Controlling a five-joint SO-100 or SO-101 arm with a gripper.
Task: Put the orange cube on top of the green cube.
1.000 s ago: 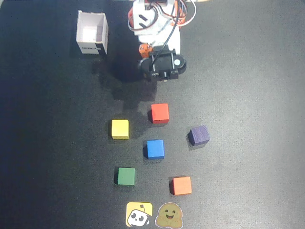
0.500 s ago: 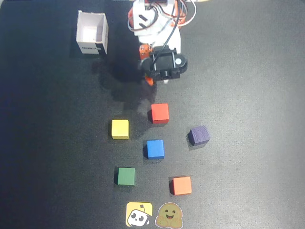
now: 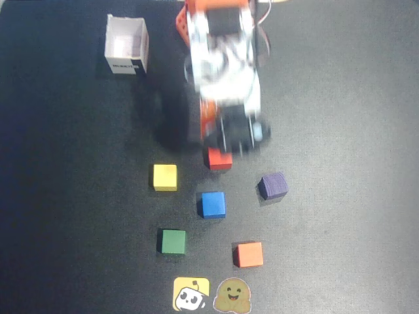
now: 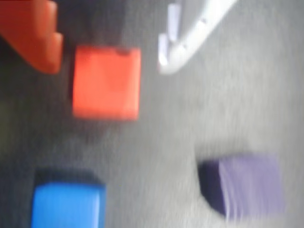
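Reach step: gripper (image 4: 111, 47), fingers apart, must pass the red cube (image 4: 106, 81) toward small matte orange cube (image 3: 249, 254) at lower centre, then dark green cube (image 3: 173, 241).

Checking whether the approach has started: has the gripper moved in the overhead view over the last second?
Yes. The gripper has swung down the picture, away from the white box, and now overlaps the red cube.

A: so what are we looking at around it?
B: just a bench (image 3: 353, 131) under matte black cloth, we see no walls. Light's from above, soft shadows falling left.
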